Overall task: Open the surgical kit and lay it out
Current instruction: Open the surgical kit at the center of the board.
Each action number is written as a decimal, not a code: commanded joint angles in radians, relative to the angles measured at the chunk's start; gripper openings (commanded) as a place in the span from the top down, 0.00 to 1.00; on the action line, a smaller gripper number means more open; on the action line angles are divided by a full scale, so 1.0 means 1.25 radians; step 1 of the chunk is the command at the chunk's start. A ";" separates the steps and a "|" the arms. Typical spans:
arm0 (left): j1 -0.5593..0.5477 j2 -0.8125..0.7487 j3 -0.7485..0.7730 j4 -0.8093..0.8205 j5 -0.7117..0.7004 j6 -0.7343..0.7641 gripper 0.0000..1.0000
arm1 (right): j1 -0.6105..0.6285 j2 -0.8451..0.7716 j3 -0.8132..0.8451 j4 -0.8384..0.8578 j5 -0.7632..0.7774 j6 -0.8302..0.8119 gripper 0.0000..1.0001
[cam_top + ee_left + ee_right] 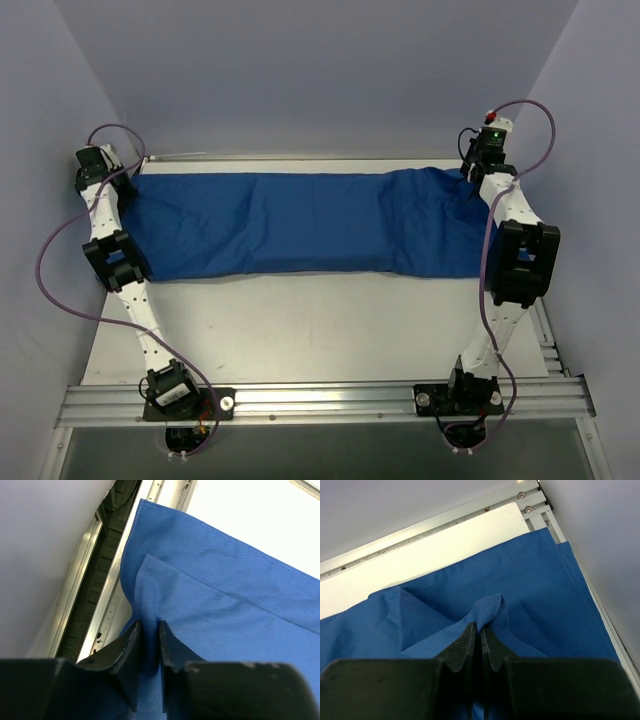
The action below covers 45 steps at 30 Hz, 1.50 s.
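**A:** What are the left fingers [131, 641] doing?

**B:** They are drawn close on a fold of the large blue cloth wrap [235, 585]. The fabric is caught in the narrow slot between them, just inside its stitched hem, where two layers overlap.

**A:** And the right fingers [468, 636]?

**B:** Pressed together, pinching a small peak of the same wrap [540, 595]. The hemmed edge stands up above the tips, and creases run outward from the pinch.

**A:** Where does each grip sit?

**B:** From above, the left fingers [118, 180] hold the wrap's end at the far left corner of the white worktop [300, 330]. The right fingers [470, 172] hold the other end at the far right corner.

**A:** So how does the wrap lie?

**B:** It lies as one long band [300, 225] across the far half of the worktop, reaching nearly from the left edge to the right edge. Its near border runs fairly straight, and the right part looks fuller and more rumpled.

**A:** Anything beyond it?

**B:** A silver metal rail [435, 527] follows the far edge, with pale grey walls [330, 70] behind and to the sides.
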 commanded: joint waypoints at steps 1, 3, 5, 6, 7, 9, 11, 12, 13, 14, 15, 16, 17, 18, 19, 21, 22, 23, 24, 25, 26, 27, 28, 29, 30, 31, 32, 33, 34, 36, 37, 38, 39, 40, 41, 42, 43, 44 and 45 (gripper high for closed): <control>0.026 0.000 0.006 0.004 -0.011 -0.048 0.76 | 0.006 -0.045 0.005 0.022 0.014 0.001 1.00; 0.020 -0.011 0.004 0.009 -0.025 -0.029 0.76 | 0.007 -0.041 0.005 0.023 0.013 0.002 1.00; 0.016 -0.019 -0.002 0.015 -0.045 -0.016 0.75 | 0.007 -0.039 0.006 0.023 0.013 0.004 1.00; 0.013 -0.021 -0.004 0.018 -0.050 -0.006 0.72 | 0.007 -0.037 0.009 0.023 0.013 0.004 1.00; 0.013 -0.026 -0.002 0.019 -0.051 -0.002 0.68 | 0.007 -0.036 0.011 0.021 0.013 0.004 1.00; 0.012 -0.030 -0.005 0.024 -0.056 0.006 0.65 | 0.007 -0.035 0.014 0.018 0.013 0.004 1.00; 0.008 -0.034 -0.007 0.031 -0.056 0.013 0.60 | 0.007 -0.035 0.015 0.020 0.013 0.002 1.00; 0.005 -0.036 -0.008 0.034 -0.059 0.016 0.58 | 0.007 -0.035 0.016 0.020 0.013 0.002 1.00; 0.004 -0.036 -0.008 0.037 -0.062 0.019 0.56 | 0.007 -0.035 0.016 0.020 0.013 0.002 1.00; 0.001 -0.038 -0.008 0.043 -0.066 0.027 0.55 | 0.007 -0.035 0.016 0.018 0.013 0.002 1.00; -0.001 -0.037 -0.007 0.047 -0.075 0.028 0.54 | 0.007 -0.034 0.016 0.018 0.013 0.001 1.00; -0.004 -0.038 -0.006 0.050 -0.078 0.029 0.54 | 0.007 -0.034 0.018 0.017 0.013 0.001 1.00; -0.006 -0.038 -0.004 0.054 -0.079 0.033 0.55 | 0.007 -0.031 0.020 0.015 0.013 0.000 1.00; -0.007 -0.037 -0.004 0.056 -0.082 0.034 0.61 | 0.007 -0.031 0.021 0.014 0.013 0.000 1.00; -0.007 -0.037 -0.005 0.057 -0.084 0.034 0.64 | 0.007 -0.031 0.022 0.012 0.013 -0.001 1.00; -0.007 -0.037 -0.004 0.056 -0.088 0.033 0.69 | 0.006 -0.035 0.022 0.012 0.014 -0.001 1.00; -0.007 -0.038 -0.006 0.054 -0.091 0.033 0.70 | 0.007 -0.035 0.022 0.012 0.014 -0.003 1.00; -0.009 -0.038 -0.005 0.054 -0.090 0.033 0.69 | 0.007 -0.036 0.021 0.012 0.014 -0.003 1.00; -0.009 -0.040 -0.006 0.054 -0.091 0.038 0.68 | 0.007 -0.036 0.021 0.012 0.014 -0.003 1.00; -0.009 -0.040 -0.005 0.057 -0.091 0.039 0.66 | 0.007 -0.035 0.021 0.012 0.014 -0.003 1.00; -0.009 -0.041 -0.006 0.058 -0.090 0.040 0.66 | 0.007 -0.035 0.021 0.012 0.013 -0.003 1.00; -0.009 -0.042 -0.006 0.059 -0.094 0.040 0.66 | 0.007 -0.034 0.021 0.012 0.014 -0.003 1.00; -0.007 -0.042 -0.006 0.061 -0.094 0.041 0.66 | 0.006 -0.034 0.021 0.011 0.014 -0.001 1.00; -0.009 -0.043 -0.005 0.063 -0.094 0.041 0.59 | 0.007 -0.032 0.021 0.012 0.014 -0.003 1.00; -0.010 -0.045 -0.004 0.065 -0.094 0.045 0.56 | 0.007 -0.031 0.022 0.011 0.014 -0.003 1.00; -0.012 -0.046 -0.005 0.067 -0.096 0.048 0.55 | 0.007 -0.030 0.022 0.011 0.014 -0.003 1.00; -0.014 -0.047 -0.005 0.070 -0.097 0.050 0.53 | 0.007 -0.030 0.023 0.012 0.014 -0.003 1.00; -0.015 -0.048 -0.005 0.074 -0.100 0.052 0.53 | 0.007 -0.030 0.023 0.012 0.014 -0.001 1.00; -0.016 -0.051 -0.006 0.075 -0.104 0.054 0.53 | 0.007 -0.029 0.023 0.012 0.014 -0.001 1.00; -0.017 -0.052 -0.006 0.080 -0.107 0.054 0.56 | 0.007 -0.029 0.023 0.012 0.013 -0.001 1.00; -0.019 -0.051 -0.006 0.083 -0.107 0.054 0.59 | 0.007 -0.028 0.023 0.012 0.013 -0.001 1.00; -0.017 -0.051 -0.006 0.083 -0.106 0.051 0.62 | 0.007 -0.028 0.023 0.011 0.014 -0.003 1.00; -0.017 -0.048 -0.006 0.081 -0.105 0.050 0.67 | 0.007 -0.028 0.022 0.011 0.014 -0.003 1.00; -0.017 -0.048 -0.006 0.080 -0.105 0.050 0.70 | 0.007 -0.026 0.021 0.012 0.015 -0.003 1.00; -0.017 -0.047 -0.007 0.079 -0.106 0.049 0.73 | 0.007 -0.026 0.021 0.014 0.015 -0.003 1.00; -0.017 -0.047 -0.008 0.079 -0.109 0.049 0.74 | 0.007 -0.026 0.021 0.014 0.015 -0.004 1.00; -0.019 -0.047 -0.008 0.079 -0.109 0.050 0.74 | 0.007 -0.026 0.021 0.012 0.015 -0.004 1.00; -0.019 -0.047 -0.008 0.079 -0.109 0.054 0.74 | 0.007 -0.025 0.021 0.014 0.014 -0.004 1.00; -0.020 -0.051 -0.008 0.080 -0.110 0.055 0.74 | 0.007 -0.026 0.021 0.014 0.015 -0.004 1.00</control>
